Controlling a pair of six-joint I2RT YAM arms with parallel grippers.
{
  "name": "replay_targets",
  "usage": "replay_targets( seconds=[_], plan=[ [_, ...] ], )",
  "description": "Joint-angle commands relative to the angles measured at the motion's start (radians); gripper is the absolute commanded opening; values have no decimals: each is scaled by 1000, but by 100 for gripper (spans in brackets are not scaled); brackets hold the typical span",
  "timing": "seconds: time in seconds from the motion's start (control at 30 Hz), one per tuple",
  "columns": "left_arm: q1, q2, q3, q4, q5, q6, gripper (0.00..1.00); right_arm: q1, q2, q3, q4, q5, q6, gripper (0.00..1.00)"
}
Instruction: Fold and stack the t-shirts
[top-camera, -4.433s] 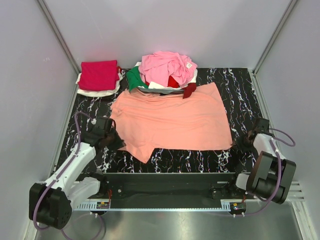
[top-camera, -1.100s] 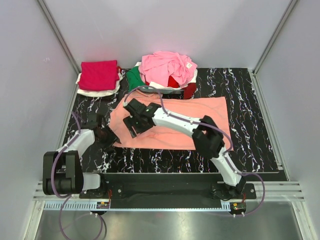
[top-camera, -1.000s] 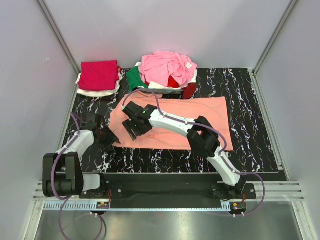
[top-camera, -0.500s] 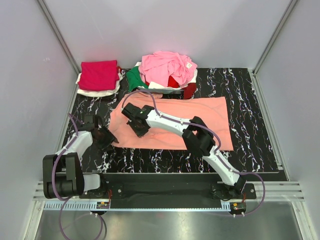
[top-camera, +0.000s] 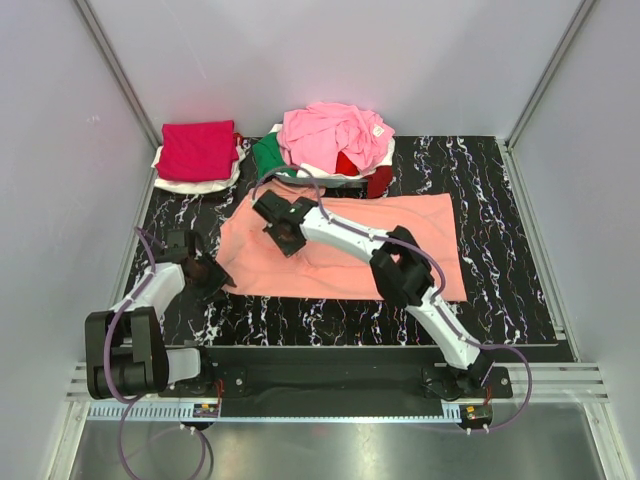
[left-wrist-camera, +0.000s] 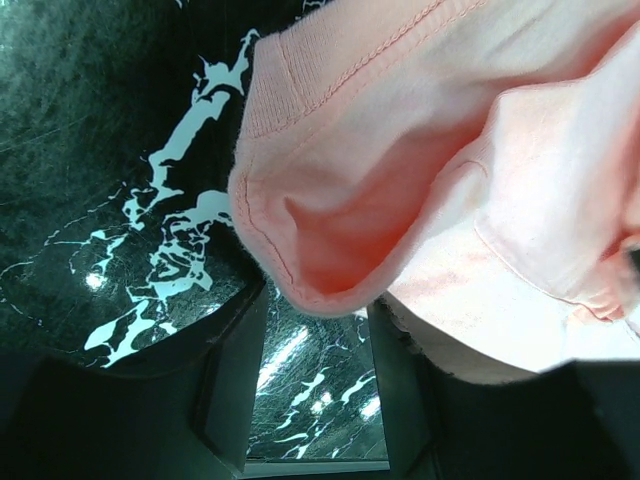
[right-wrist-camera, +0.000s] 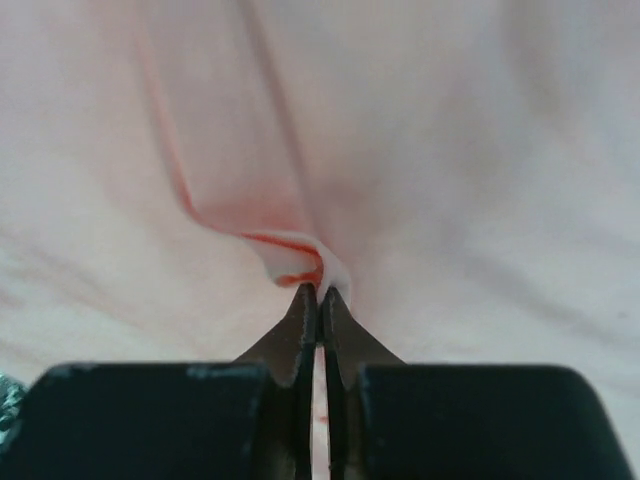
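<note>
The salmon-orange t-shirt (top-camera: 380, 245) lies folded as a wide band on the marble mat (top-camera: 500, 190). My right gripper (top-camera: 288, 238) reaches across to the shirt's left part. In the right wrist view it (right-wrist-camera: 320, 295) is shut on a small raised pinch of the salmon cloth (right-wrist-camera: 300, 255). My left gripper (top-camera: 212, 278) sits at the shirt's left edge. In the left wrist view it (left-wrist-camera: 315, 340) is open, and the shirt's hemmed sleeve (left-wrist-camera: 330, 230) bulges just beyond the fingertips (left-wrist-camera: 232, 370), not clamped.
A folded crimson-magenta shirt (top-camera: 197, 150) lies on a white one (top-camera: 190, 186) at the back left. A loose pile of pink (top-camera: 335, 135), green (top-camera: 268, 156) and red (top-camera: 346, 163) shirts sits at the back centre. Grey walls enclose the mat.
The shirt's jutting parts at the near left and far right were tucked in since the first frame. In the last second my right gripper moved away and slightly right with its pinch of cloth. The left gripper barely moved.
</note>
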Motion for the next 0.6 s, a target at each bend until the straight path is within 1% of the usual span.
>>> replay_targets(
  seconds=[0.0, 0.03, 0.07, 0.1, 0.13, 0.17, 0.23, 0.27, 0.33, 0.43, 0.47, 0.5, 0.53, 0.57],
  plan=[
    [9, -25, 1, 2, 12, 0, 49, -107, -41, 69, 37, -22, -13, 6],
    [11, -23, 2, 1, 17, -1, 49, -125, -27, 77, 37, -29, -13, 8],
    [11, -23, 2, 1, 20, -3, 48, -139, -21, 97, 35, -35, -9, 12],
    [11, -25, 2, -5, 23, -4, 48, -151, -12, 109, 34, -52, -9, 20],
    [11, -26, 1, -8, 21, -4, 48, -176, 3, 123, 29, -59, -7, 45],
    [11, -35, -1, -11, 23, -4, 48, -185, 13, 155, 20, -66, -4, 58],
    [11, -44, -1, -22, 18, -7, 49, -203, 35, 192, 5, -66, -3, 78],
    [11, -57, -1, -25, 20, -9, 50, -208, 39, 233, -15, -63, -3, 80],
    [11, -74, 4, -38, 17, -20, 52, -216, 25, 256, -32, -50, 2, 83],
    [11, -133, 19, -60, -9, -33, 61, -226, -39, 206, -29, -14, 26, 84],
    [11, -173, 34, -70, -25, -36, 68, -245, -109, 135, -28, -6, 60, 84],
    [12, -195, 42, -85, -51, -36, 70, -259, -157, 79, -20, -9, 82, 84],
    [12, -236, 45, -90, -62, -33, 73, -275, -269, -69, 16, -10, 111, 84],
    [11, -254, 48, -93, -80, -33, 76, -321, -333, -157, 38, -26, 176, 85]
  ],
)
